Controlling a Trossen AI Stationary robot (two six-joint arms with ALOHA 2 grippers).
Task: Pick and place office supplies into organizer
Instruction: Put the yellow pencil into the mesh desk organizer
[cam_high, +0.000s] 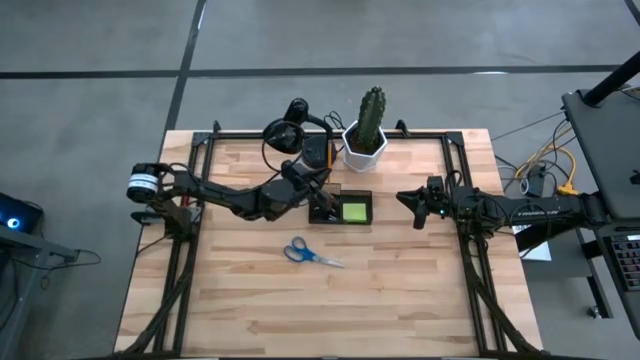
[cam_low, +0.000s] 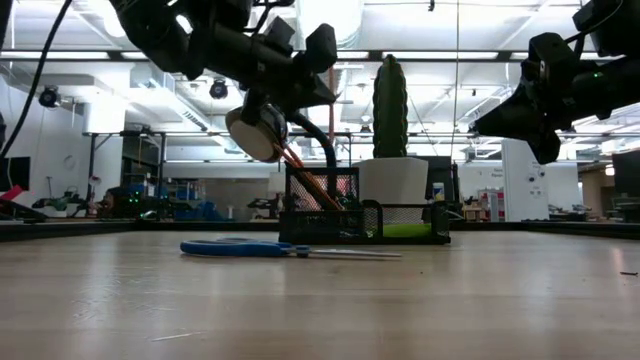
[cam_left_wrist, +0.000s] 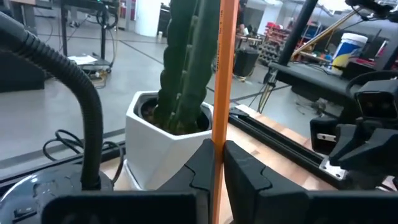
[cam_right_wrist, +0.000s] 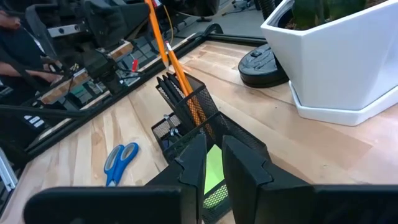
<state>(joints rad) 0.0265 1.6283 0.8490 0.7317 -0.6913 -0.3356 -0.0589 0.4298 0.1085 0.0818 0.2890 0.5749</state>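
Observation:
The black mesh organizer stands mid-table, with the lime-green sticky pad in its low tray. Orange pencils and dark pens lean in its tall compartment. My left gripper hovers over that compartment, shut on an orange pencil. The blue-handled scissors lie flat on the wood, nearer the table's near edge than the organizer. My right gripper hangs shut above the table to the organizer's right, pointing at it and touching nothing. My left gripper pinches the orange pencil's shaft between its two fingers, which lie across it. The pencil slants down from the fingers toward the tall compartment. In the low view I cannot tell whether its lower end rests inside.
A cactus in a white hexagonal pot stands just beyond the organizer, and a black desk lamp with its cable stands left of the pot. Bare wood lies toward the near edge. A dark frame runs along the table's sides.

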